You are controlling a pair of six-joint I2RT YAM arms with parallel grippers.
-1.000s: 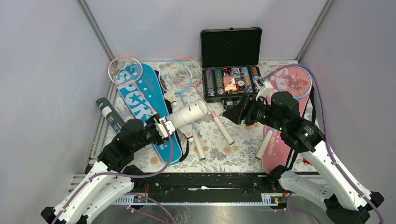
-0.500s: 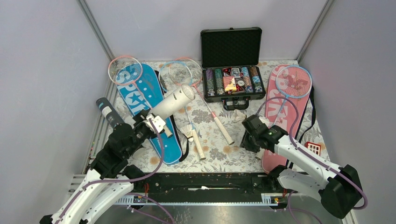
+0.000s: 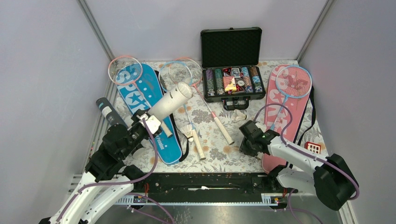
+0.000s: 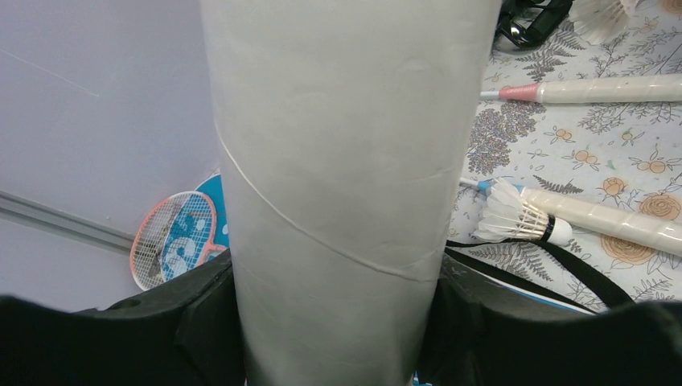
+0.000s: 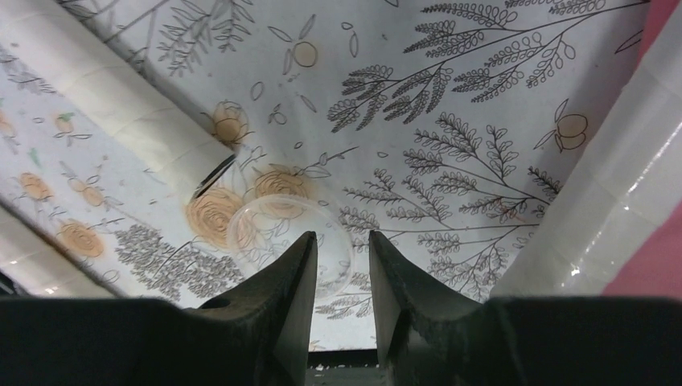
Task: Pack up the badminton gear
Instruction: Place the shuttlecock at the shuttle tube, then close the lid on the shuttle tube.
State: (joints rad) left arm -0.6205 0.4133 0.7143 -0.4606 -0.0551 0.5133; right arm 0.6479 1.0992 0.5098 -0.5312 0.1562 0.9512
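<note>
My left gripper (image 3: 148, 122) (image 4: 338, 277) is shut on a long white tube (image 3: 172, 100) (image 4: 338, 145), held off the table and slanting up toward the back. My right gripper (image 3: 243, 145) (image 5: 342, 235) hangs low over the flowered cloth, jaws open by a narrow gap. The rim of a clear round lid (image 5: 265, 229) lies flat between them, not pinched. One white shuttlecock (image 3: 188, 132) (image 4: 515, 219) lies by the racket handles, another (image 3: 239, 115) by the case. Rackets rest on the blue cover (image 3: 140, 100) and the pink cover (image 3: 280, 149). A dark tube (image 3: 108, 113) lies at the left.
An open black case of poker chips (image 3: 232, 70) stands at the back. A small red block (image 3: 313, 148) sits at the right edge. White racket handles (image 5: 121, 104) (image 5: 611, 185) flank my right gripper. Metal rails run along the cloth's left edge.
My right arm swung from beside the case down to the front of the cloth, and its jaws narrowed. My left arm pulled back and tilted the white tube more toward the back.
</note>
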